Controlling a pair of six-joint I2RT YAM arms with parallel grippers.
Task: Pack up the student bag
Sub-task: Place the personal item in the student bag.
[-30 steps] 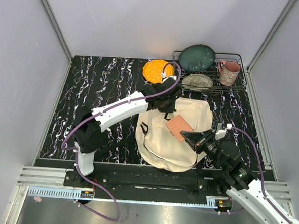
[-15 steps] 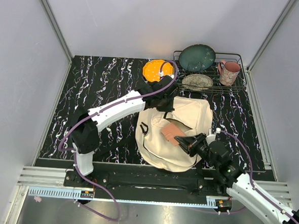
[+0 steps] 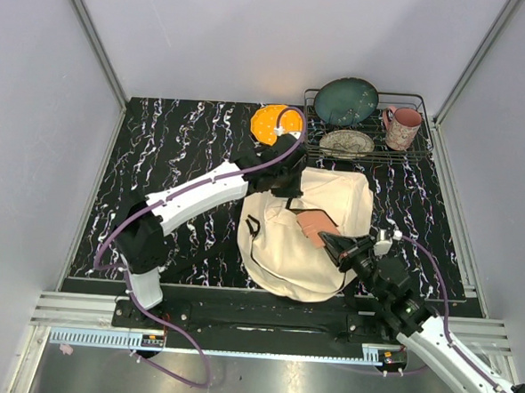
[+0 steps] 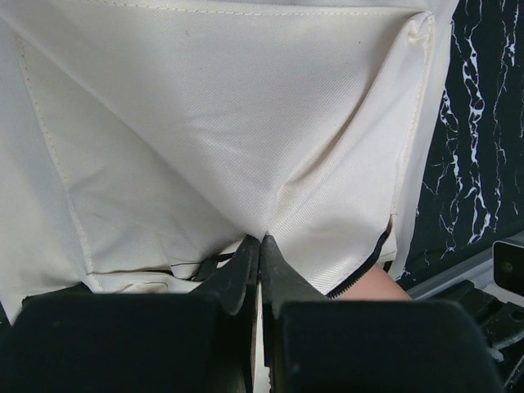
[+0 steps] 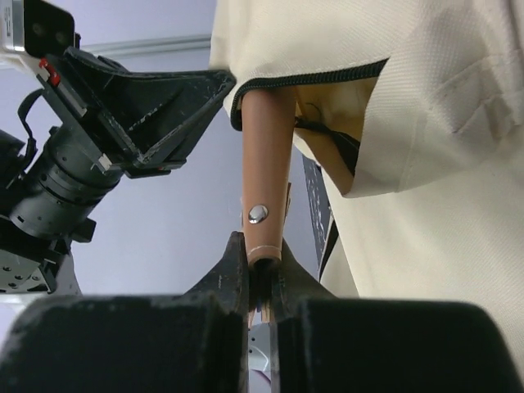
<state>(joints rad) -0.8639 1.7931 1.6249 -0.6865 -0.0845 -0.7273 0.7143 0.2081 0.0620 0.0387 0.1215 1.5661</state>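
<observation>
Fabric of the student bag (image 3: 286,251), mid-right on the bench (image 3: 177,138), sits pinched in the left fingers (image 4: 237,274). Right fingers (image 5: 232,274) clamp a tan case (image 5: 266,155) half inside the opening; a slipping pinch could drop the flap, jamming it.

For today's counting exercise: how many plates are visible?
3: an orange plate on the table, a teal plate and a patterned plate in the wire rack. More may be hidden.
</observation>
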